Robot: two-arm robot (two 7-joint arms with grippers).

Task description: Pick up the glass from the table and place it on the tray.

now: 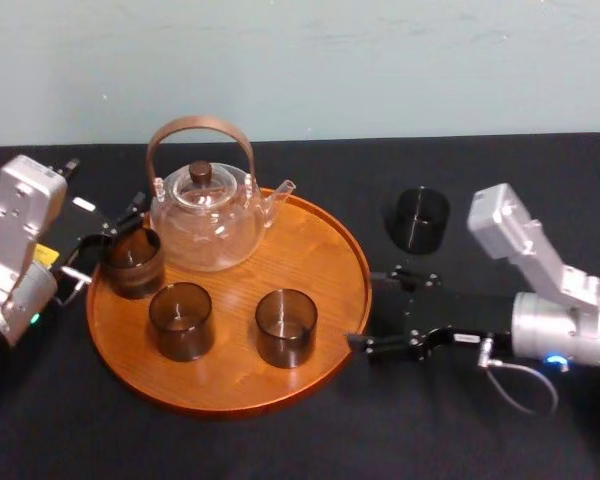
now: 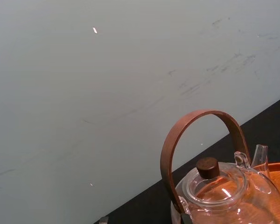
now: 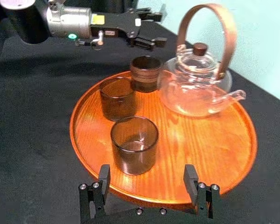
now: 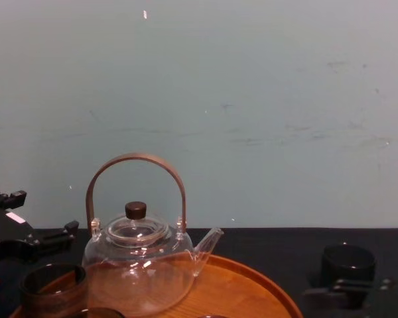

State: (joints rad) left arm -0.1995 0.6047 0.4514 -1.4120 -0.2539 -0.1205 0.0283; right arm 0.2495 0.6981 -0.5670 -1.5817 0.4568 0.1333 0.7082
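Note:
The round orange-brown tray [image 1: 325, 262] carries a glass teapot [image 1: 205, 215] and three smoky glasses. One glass [image 1: 285, 327] stands near the tray's right rim. It rests on the wood [image 3: 200, 149] just beyond the spread fingers of my right gripper [image 3: 147, 179], which is open and holds nothing. In the head view the right gripper [image 1: 375, 308] hovers at the tray's right edge. A fourth, dark glass [image 1: 417, 218] stands on the black table behind that arm. My left gripper [image 1: 108, 240] is open at the tray's left edge, beside and above a banded glass [image 1: 132, 262].
The third tray glass [image 1: 181, 320] stands front left, close to the banded one. The teapot's tall brown handle [image 4: 136, 162] rises over the back of the tray. A pale wall closes the table's far side. Bare black cloth lies in front of the tray.

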